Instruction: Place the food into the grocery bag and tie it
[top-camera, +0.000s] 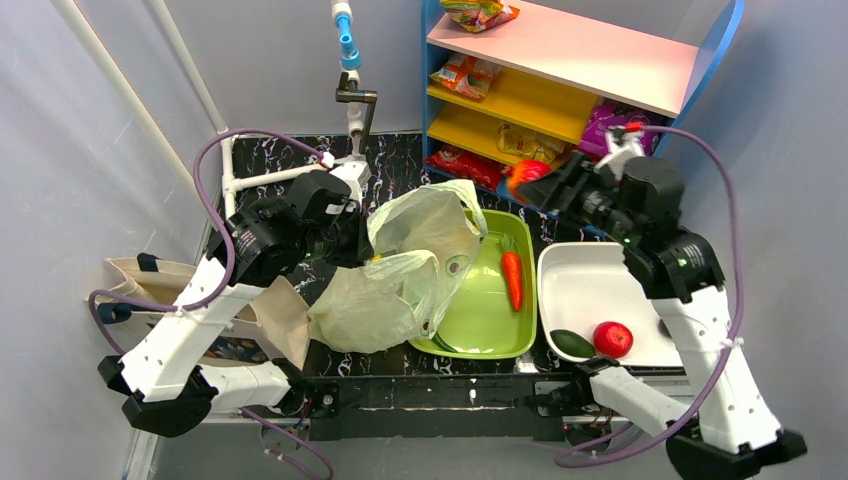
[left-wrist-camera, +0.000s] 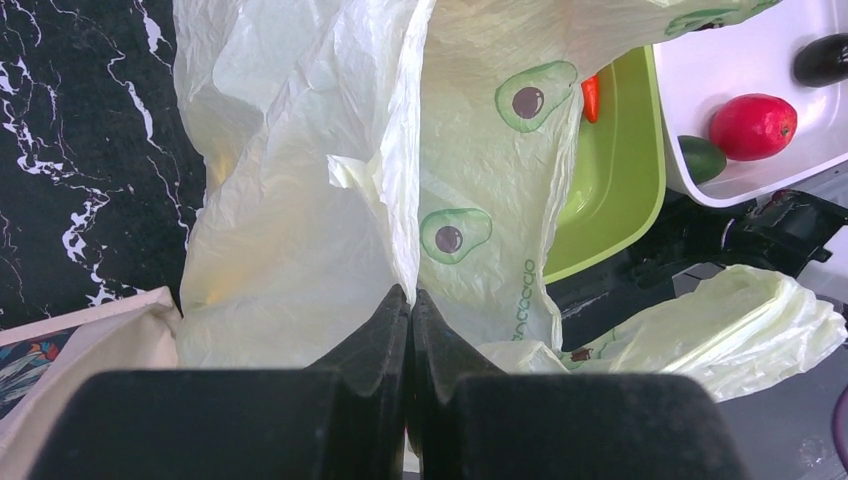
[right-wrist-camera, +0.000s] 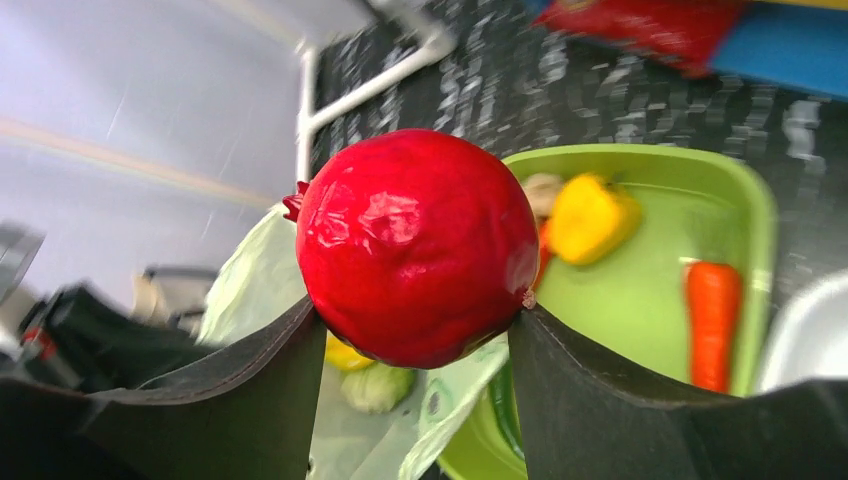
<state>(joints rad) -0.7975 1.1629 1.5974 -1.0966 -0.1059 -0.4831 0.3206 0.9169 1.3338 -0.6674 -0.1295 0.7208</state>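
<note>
The pale-green grocery bag lies open on the black marble table, partly over the green tray. My left gripper is shut on the bag's rim; the left wrist view shows its jaws pinching a fold of the bag. My right gripper is shut on a red pomegranate and holds it in the air above the tray's far end, right of the bag. In the right wrist view the pomegranate fills the jaws; below it the bag holds a yellow item and a pale cabbage.
A carrot and a yellow pepper lie in the green tray. The white tray holds a red fruit and a dark green one. A shelf with snack packets stands behind. A beige tote lies at left.
</note>
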